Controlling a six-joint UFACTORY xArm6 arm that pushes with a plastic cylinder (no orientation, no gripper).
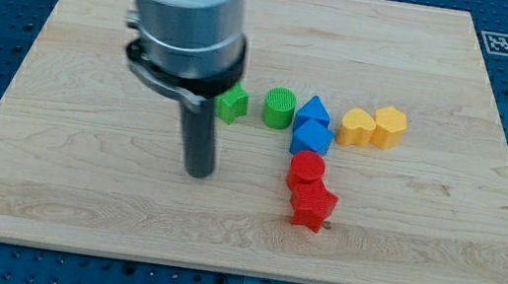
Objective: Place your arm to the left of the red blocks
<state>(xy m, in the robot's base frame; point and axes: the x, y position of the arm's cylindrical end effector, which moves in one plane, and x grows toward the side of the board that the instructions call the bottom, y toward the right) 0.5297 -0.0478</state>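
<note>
Though no end effector state discernible, my tip [198, 172] left of red cylinder [307, 167] and red star [312, 208].

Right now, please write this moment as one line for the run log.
tip: on board, left of red blocks, touching none | red cylinder above red star, touching | task: tip left of reds

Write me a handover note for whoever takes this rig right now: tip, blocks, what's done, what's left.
My tip rests on the wooden board, to the view's left of the red round block and red star-shaped block, apart from both.
Red pair touch, just below the blue blocks.
Done: tip already sits left of the reds.
Left: probably nothing; perhaps close in slightly.
</note>
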